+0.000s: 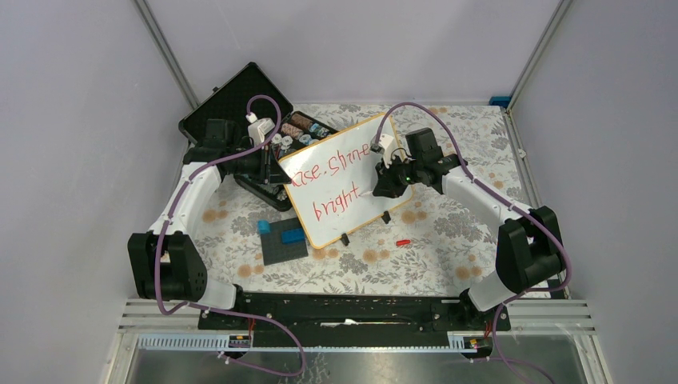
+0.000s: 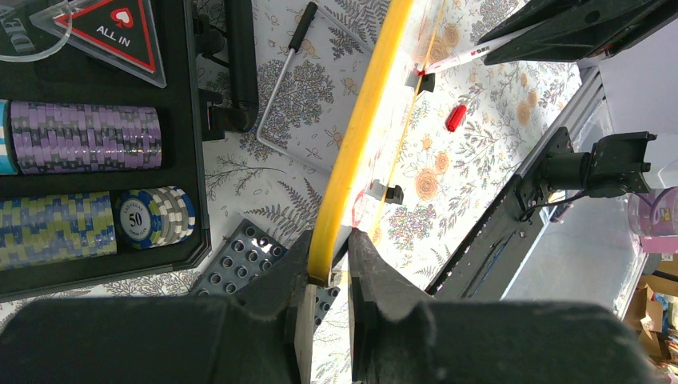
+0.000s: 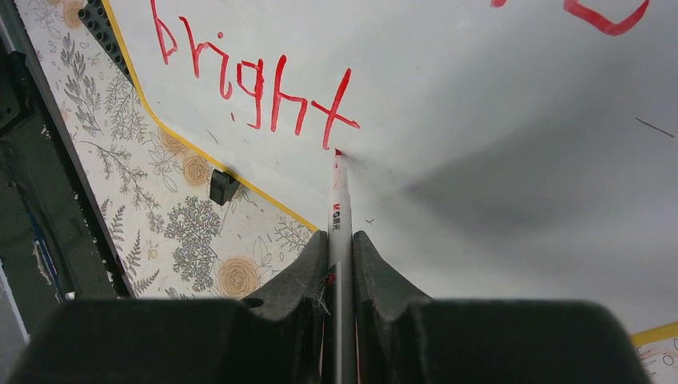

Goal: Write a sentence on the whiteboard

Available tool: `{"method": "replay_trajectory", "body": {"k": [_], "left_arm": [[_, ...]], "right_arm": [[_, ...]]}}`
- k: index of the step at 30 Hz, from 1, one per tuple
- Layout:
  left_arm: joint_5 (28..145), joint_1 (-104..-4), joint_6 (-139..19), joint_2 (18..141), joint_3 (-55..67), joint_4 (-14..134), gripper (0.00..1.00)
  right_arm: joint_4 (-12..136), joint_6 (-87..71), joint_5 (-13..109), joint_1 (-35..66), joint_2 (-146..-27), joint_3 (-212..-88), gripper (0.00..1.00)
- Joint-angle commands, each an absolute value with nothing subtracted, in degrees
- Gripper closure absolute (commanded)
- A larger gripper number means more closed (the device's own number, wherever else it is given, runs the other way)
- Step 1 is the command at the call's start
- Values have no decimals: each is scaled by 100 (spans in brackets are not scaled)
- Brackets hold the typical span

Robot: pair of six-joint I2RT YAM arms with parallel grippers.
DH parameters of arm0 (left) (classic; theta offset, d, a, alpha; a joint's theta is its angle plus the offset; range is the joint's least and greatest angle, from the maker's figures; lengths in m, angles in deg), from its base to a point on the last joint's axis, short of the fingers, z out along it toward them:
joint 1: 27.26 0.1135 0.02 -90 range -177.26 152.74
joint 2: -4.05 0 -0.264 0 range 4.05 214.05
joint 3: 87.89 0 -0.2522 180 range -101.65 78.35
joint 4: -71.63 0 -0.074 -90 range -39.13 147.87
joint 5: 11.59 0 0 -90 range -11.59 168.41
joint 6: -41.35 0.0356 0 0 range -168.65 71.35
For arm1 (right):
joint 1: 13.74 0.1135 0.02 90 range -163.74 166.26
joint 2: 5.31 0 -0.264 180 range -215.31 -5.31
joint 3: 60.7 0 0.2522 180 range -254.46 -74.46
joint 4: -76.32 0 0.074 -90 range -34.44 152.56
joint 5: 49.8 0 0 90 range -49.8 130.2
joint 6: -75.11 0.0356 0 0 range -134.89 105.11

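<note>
Tan-framed white whiteboard (image 1: 350,214) stands tilted mid-table, bearing the red handwritten sentence (image 1: 336,202). 
Grips: left gripper (image 2: 330,240) clamps its edge; right gripper (image 3: 340,244) pinches white marker (image 3: 339,212), tip on the board beside "bright". 
Black poker-chip case (image 1: 232,100) lies behind; grey studded plate (image 1: 280,250) and red cap (image 1: 402,242) in front.

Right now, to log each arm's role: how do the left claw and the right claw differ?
The left claw pinches the whiteboard by its frame edge; the right claw pinches a marker. The left claw sits at the board's side beside the poker-chip case; the right claw is over the writing face, marker tip at the final "t" of "bright". Shared: both are black and shut on something.
</note>
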State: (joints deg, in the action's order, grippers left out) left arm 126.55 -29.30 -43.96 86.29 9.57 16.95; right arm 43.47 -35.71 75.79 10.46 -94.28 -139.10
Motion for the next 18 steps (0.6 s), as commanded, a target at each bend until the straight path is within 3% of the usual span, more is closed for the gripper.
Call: {"method": "replay_trajectory", "body": {"k": [1, 18], "left_arm": [[12176, -3069, -3980, 8597, 1042, 1744, 100], [12173, -3066, -3986, 8591, 1039, 1743, 100]], "right_arm": [[4272, -3695, 7528, 997, -9245, -14125, 100], [4222, -3635, 7685, 996, -9293, -14204, 100]]}}
